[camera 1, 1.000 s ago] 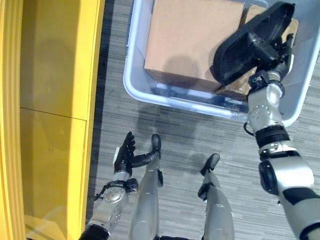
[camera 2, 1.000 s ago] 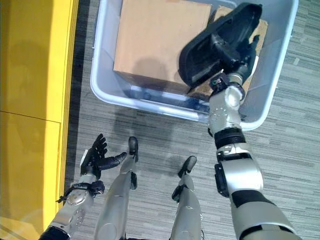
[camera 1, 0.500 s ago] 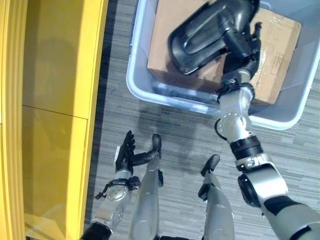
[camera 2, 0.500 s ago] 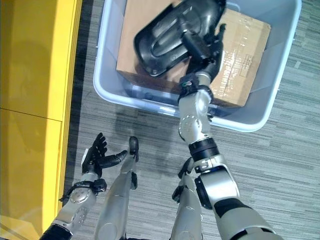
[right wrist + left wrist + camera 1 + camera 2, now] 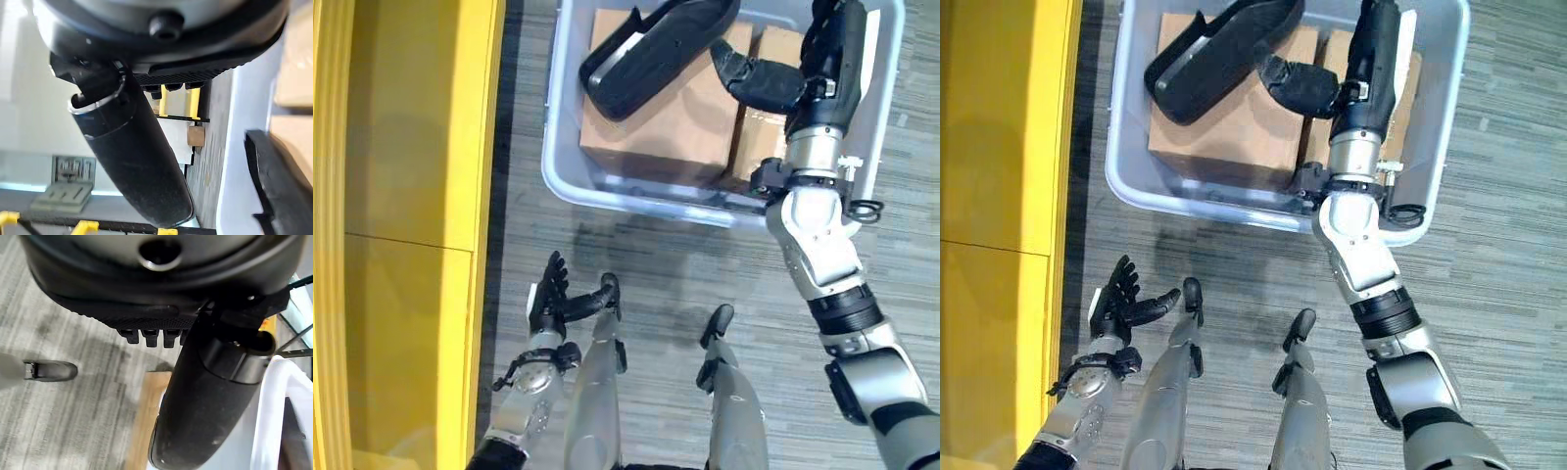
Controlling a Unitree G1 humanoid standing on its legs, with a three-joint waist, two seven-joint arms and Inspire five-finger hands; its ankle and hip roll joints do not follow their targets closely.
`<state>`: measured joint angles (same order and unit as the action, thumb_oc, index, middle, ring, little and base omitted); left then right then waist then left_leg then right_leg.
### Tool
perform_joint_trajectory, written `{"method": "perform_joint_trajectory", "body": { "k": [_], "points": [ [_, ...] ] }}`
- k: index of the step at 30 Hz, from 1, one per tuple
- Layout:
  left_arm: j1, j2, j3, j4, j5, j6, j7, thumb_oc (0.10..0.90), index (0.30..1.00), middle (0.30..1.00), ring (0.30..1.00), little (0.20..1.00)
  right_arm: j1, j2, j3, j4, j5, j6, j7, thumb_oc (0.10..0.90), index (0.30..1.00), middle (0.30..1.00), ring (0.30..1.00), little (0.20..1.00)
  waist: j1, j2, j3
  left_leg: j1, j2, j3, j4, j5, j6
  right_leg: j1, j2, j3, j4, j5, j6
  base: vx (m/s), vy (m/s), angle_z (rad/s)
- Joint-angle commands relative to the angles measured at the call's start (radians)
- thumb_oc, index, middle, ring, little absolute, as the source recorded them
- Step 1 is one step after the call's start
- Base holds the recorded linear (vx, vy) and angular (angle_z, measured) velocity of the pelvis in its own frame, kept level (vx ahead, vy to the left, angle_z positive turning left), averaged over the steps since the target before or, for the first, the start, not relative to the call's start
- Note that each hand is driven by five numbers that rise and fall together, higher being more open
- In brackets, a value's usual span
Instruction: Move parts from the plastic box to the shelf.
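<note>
A long black moulded part [image 5: 651, 49] lies slanted across the large cardboard box [image 5: 656, 132] inside the pale plastic box [image 5: 636, 201]. My right hand [image 5: 832, 54] is over the box's right side, to the right of the part. It is open, fingers straight and thumb stretched out towards the part's near end; I cannot tell if the thumb touches it. The right wrist view shows the part's edge [image 5: 274, 181] beside the thumb. My left hand [image 5: 548, 299] hangs low and open, fingers spread, next to the yellow shelf [image 5: 401, 196].
A smaller cardboard box [image 5: 764, 137] sits to the right of the large one, under my right forearm. The yellow shelf runs the whole left side, with a strip of grey carpet [image 5: 524, 225] between it and the plastic box.
The right hand swung the black part leftwards over the box, set it on the large cardboard box and let go. The left hand has stayed where it was.
</note>
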<state>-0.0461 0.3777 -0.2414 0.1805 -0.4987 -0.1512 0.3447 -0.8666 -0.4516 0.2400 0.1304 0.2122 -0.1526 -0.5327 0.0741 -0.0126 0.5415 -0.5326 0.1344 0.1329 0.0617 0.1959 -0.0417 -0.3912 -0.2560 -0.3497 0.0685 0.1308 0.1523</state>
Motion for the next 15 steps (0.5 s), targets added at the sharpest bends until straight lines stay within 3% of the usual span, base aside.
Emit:
{"method": "perform_joint_trajectory", "body": {
  "k": [1, 3, 6, 7, 8, 15],
  "points": [
    [0.087, 0.061, 0.044, -0.120, 0.056, -0.058, 0.007, 0.900, 1.000, 1.000, 1.000, 1.000, -0.098, -0.087, -0.009, -0.153, -0.191, -0.035, 0.023, 0.900, 1.000, 1.000, 1.000, 1.000, 0.017, -0.050, -0.022, 0.105, 0.071, -0.009, -0.014, -0.028, -0.084, 0.009, -0.027, 0.021, 0.064, -0.008, 0.031, 0.00, 0.000, 0.00],
    [0.107, 0.066, 0.059, -0.129, 0.068, -0.061, -0.009, 0.900, 1.000, 1.000, 1.000, 1.000, -0.094, -0.168, 0.017, -0.168, -0.298, -0.004, 0.057, 0.900, 1.000, 1.000, 1.000, 1.000, 0.012, -0.059, -0.022, 0.116, 0.076, -0.006, -0.015, -0.032, -0.087, 0.014, -0.022, 0.022, 0.066, -0.012, 0.033, 0.00, 0.000, 0.00],
    [0.120, 0.073, 0.073, -0.129, 0.071, -0.063, -0.031, 0.900, 1.000, 1.000, 1.000, 1.000, -0.115, -0.265, 0.086, -0.136, -0.331, 0.006, 0.131, 0.900, 1.000, 1.000, 1.000, 1.000, 0.009, -0.071, -0.022, 0.122, 0.080, -0.008, -0.016, -0.031, -0.088, 0.014, -0.019, 0.024, 0.067, -0.012, 0.033, -0.01, -0.023, -0.04],
    [0.135, 0.082, 0.083, -0.131, 0.068, -0.070, -0.049, 0.900, 1.000, 1.000, 1.000, 1.000, -0.151, -0.351, 0.156, -0.103, -0.331, 0.005, 0.188, 0.900, 1.000, 1.000, 1.000, 1.000, 0.012, -0.079, -0.022, 0.122, 0.082, -0.007, -0.014, -0.030, -0.089, 0.014, -0.017, 0.024, 0.069, -0.010, 0.032, 0.00, 0.000, 0.00],
    [0.140, 0.088, 0.087, -0.136, 0.067, -0.070, -0.058, 0.900, 1.000, 1.000, 1.000, 1.000, -0.175, -0.383, 0.194, -0.090, -0.333, 0.005, 0.215, 0.900, 1.000, 1.000, 1.000, 1.000, 0.014, -0.082, -0.022, 0.122, 0.083, -0.007, -0.014, -0.029, -0.090, 0.012, -0.017, 0.024, 0.069, -0.010, 0.032, 0.00, 0.000, 0.00],
    [0.157, 0.101, 0.096, -0.134, 0.061, -0.080, -0.089, 0.900, 1.000, 1.000, 1.000, 1.000, -0.292, -0.477, 0.401, 0.037, -0.326, -0.001, 0.322, 0.900, 1.000, 1.000, 1.000, 1.000, 0.025, -0.089, -0.022, 0.110, 0.087, -0.009, -0.010, -0.026, -0.093, 0.010, -0.014, 0.014, 0.064, -0.005, 0.032, 0.00, 0.000, 0.00]
  ]
}}
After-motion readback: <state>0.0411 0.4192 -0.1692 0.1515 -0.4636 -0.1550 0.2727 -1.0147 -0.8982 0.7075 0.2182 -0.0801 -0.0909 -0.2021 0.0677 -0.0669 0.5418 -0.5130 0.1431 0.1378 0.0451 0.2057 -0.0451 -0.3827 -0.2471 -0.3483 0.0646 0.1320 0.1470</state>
